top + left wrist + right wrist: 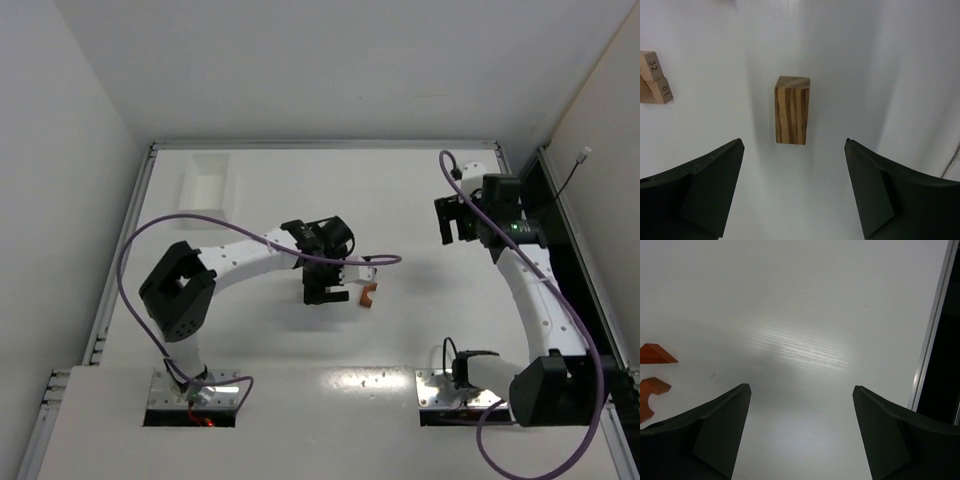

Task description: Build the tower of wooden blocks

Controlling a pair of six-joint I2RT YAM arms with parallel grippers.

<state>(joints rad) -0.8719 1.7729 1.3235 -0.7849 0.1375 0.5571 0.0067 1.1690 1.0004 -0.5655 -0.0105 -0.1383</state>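
Tabletop [865, 75] holds block [791, 110] before parted left fingers [700, 190].

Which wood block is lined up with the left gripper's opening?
The striped block lying flat, centred ahead of the open left gripper; the numbered tan blocks sit off to the side.

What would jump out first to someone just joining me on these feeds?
A striped wood block lies flat dead centre in the left wrist view, just ahead of the open left gripper. Next come the tan numbered blocks, marked 32 and 10, at that view's left edge. A reddish-brown wedge and an arched piece lie at the left edge of the right wrist view, where the open right gripper holds nothing.
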